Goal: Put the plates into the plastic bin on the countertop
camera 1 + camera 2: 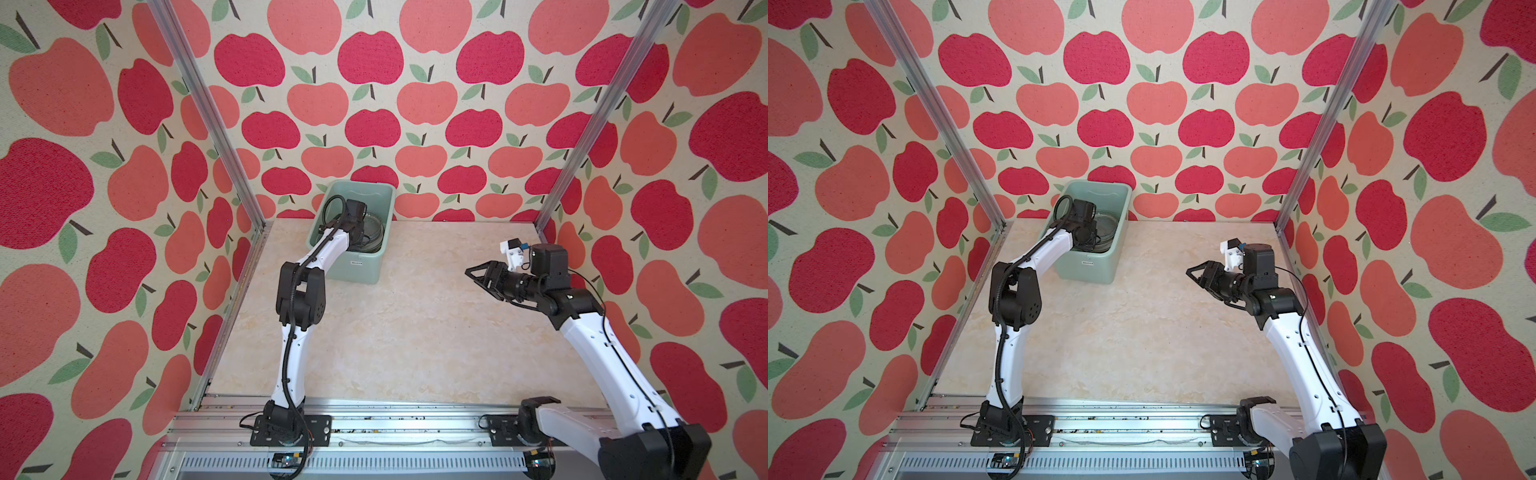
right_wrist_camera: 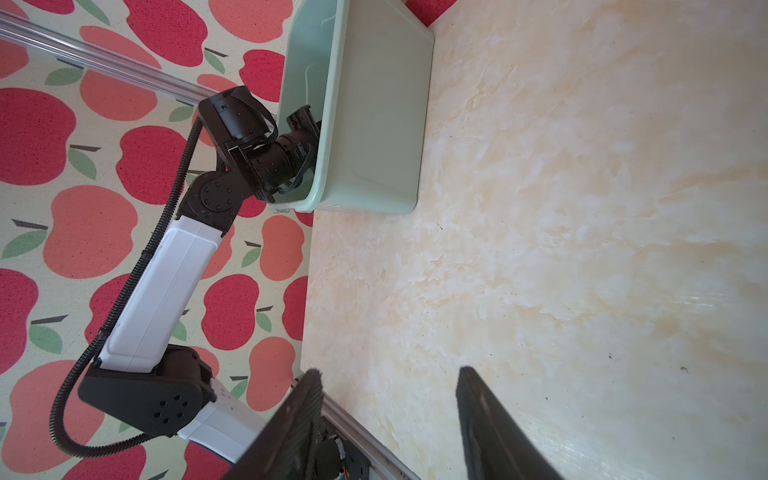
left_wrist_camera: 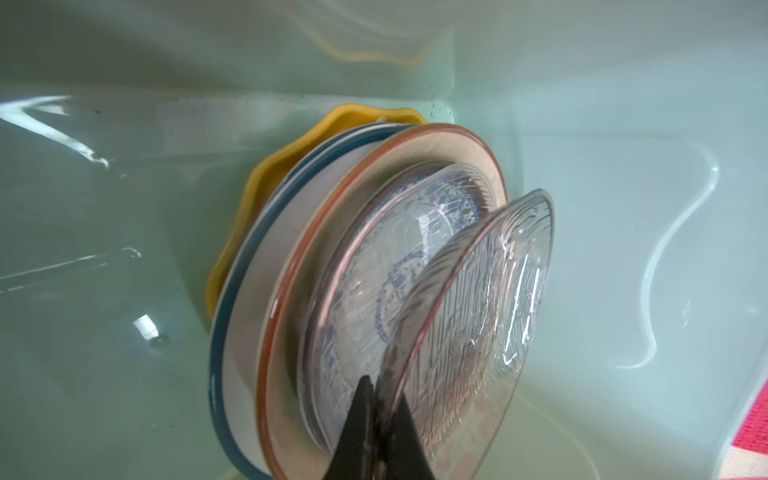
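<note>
The left jaws are pinched together on the rim of a ribbed clear glass plate [image 3: 490, 316]. They hold it tilted inside the plastic bin [image 3: 124, 257] [image 1: 353, 272] [image 1: 1084, 272] [image 2: 374, 124], over the other plates. Whether its far edge touches them I cannot tell.

Just under it lies a second clear glass plate [image 3: 357, 299], and a small blue-patterned plate [image 3: 453, 199] shows through that. Below come a cream plate [image 3: 436, 145] with an orange-brown rim, a white plate [image 3: 241, 332] with a blue rim, and a yellow scalloped plate [image 3: 253, 195] lowest, near a corner of the bin. One side of the stack is cut off by the picture's edge, so the count cannot be made out.

In both top views the left arm [image 1: 299, 291] [image 1: 1013, 291] hides most of the bin's inside. The bin stands at the far edge of the surface [image 1: 415, 332] [image 1: 1121, 332] [image 2: 582, 249], against the apple-patterned wall [image 1: 415, 104] [image 1: 1163, 104]. A small white label [image 1: 356, 262] [image 1: 1087, 263] sits on its near side, the print too small to read.

The right jaws stand apart with nothing between them, above bare surface and well apart from the bin.
</note>
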You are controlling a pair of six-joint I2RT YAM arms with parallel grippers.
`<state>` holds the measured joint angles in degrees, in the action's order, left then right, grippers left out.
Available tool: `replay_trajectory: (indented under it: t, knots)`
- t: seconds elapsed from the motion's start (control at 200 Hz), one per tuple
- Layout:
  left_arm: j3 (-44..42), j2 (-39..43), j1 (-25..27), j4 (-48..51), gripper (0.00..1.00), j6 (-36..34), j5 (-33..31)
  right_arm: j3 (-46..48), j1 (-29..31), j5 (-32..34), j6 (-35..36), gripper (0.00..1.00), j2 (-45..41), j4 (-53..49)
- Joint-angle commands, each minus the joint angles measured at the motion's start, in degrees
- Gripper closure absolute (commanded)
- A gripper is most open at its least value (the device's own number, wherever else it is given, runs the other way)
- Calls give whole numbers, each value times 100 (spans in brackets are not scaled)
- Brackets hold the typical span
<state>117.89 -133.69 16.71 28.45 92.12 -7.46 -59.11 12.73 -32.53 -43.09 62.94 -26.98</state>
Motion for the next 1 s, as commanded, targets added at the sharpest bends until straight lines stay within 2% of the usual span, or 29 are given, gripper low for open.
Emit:
replay_trajectory:
  t: [0.0,0.355,0.565,0.805,0.995]
  knots:
    - [290,-87,-31,279,90,51,-1,66,-34,-139,35,45,60,175]
    - [283,119,-53,483,66,4,-192,6,-34,-200,-23,45,140,282]
    - [642,337,-71,519,53,-556,-186,-135,-34,-300,18,44,114,222]
    - [855,994,15,1001,37,-990,-215,-847,-275,-184,1068,32,127,-691]
    - [814,1689,99,1061,35,-1579,-282,-1267,-617,67,1382,28,62,-996]
